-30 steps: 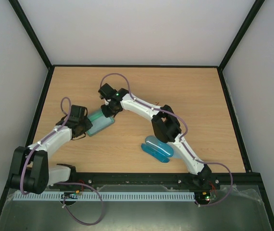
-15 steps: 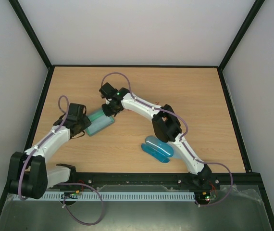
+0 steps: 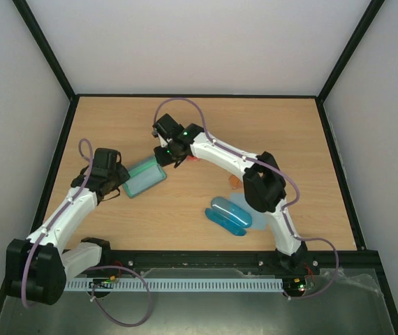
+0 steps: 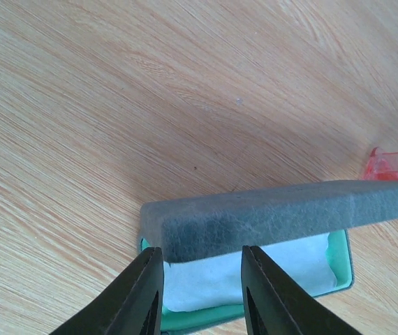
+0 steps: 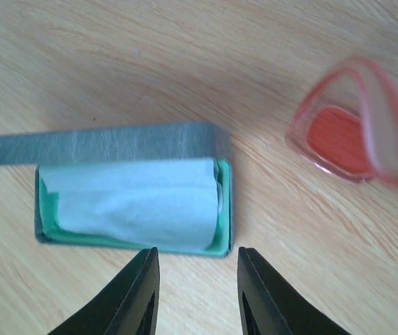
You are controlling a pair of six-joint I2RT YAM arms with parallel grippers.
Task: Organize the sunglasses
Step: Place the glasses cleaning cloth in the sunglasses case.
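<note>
The green case lies open with a pale blue cloth inside and its grey-lined lid raised. The red-pink sunglasses lie on the table just right of the case; they show in the right wrist view and at the edge of the left wrist view. The orange sunglasses lie further right. My left gripper is open and empty at the case's left end. My right gripper is open and empty above the case's right end.
An open blue case lies on a pale blue cloth near the front, beside my right forearm. Black frame rails border the wooden table on all sides.
My right arm has swung right and lifted off the green case, uncovering the red-pink and orange sunglasses. My left gripper has shifted slightly left along the case.
</note>
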